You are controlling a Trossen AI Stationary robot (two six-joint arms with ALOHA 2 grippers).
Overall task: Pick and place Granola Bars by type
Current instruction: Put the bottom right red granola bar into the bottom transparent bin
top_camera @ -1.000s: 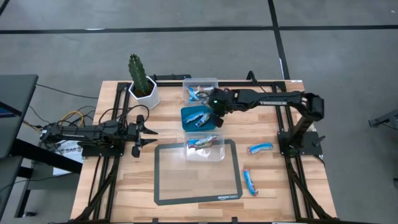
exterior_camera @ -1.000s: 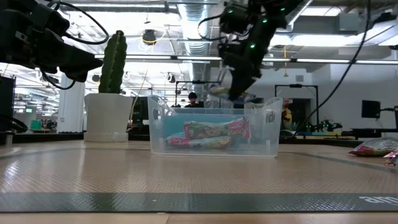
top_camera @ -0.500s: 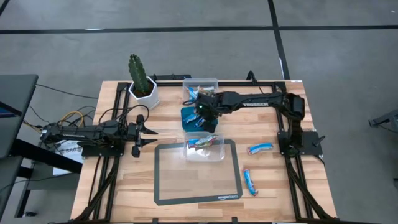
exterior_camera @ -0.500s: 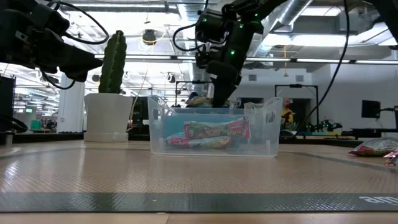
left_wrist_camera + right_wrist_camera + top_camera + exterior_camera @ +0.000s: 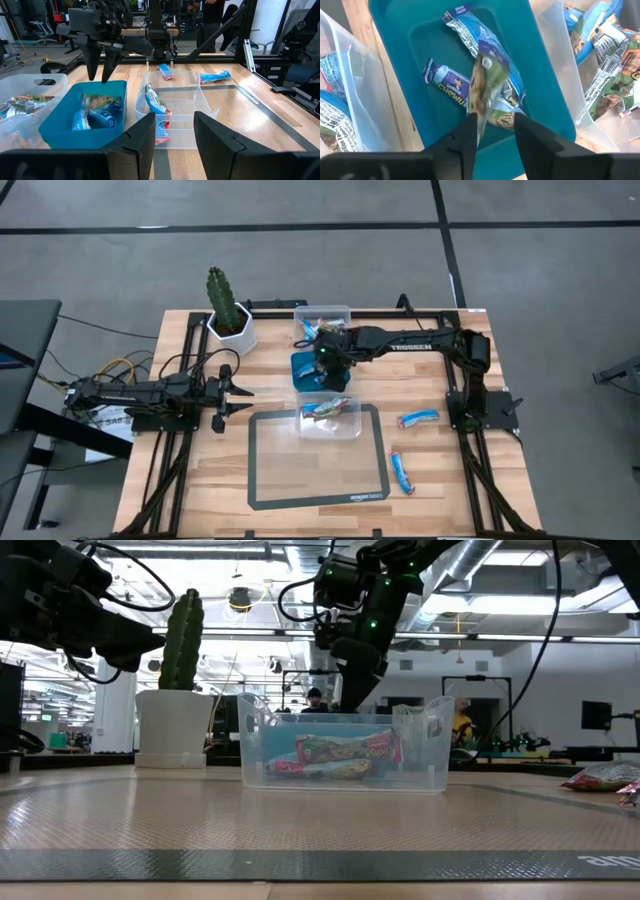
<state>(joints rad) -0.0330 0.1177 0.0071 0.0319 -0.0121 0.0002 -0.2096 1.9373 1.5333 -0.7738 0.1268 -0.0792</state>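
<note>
A wooden table (image 5: 200, 470) with a dark-framed mat (image 5: 318, 480) stands in a workshop with ceiling pipes and a person far behind. The right gripper (image 5: 331, 370) hangs over the teal bin (image 5: 300, 363), fingers (image 5: 93, 62) pointing down and spread apart, gripping nothing; just below the jaws, in the right wrist view, a blurred bar (image 5: 482, 82) lies over the two blue bars (image 5: 470, 37) on the bin floor, seemingly loose in the air. Beyond the jaws on one side sits a clear bin (image 5: 322, 315) with mixed wrappers, on the other a second clear bin (image 5: 352, 428) on the mat holding red-and-green bars (image 5: 345, 750). Two more blue bars lie on the bare wood well away from the jaws: one (image 5: 418, 418) near the right arm's base and another (image 5: 402, 472) beside the mat's edge. The left gripper (image 5: 240, 391) waits well apart at the table's left side, its fingers spread and empty, with the cactus (image 5: 224, 298) in its white pot nearby.
</note>
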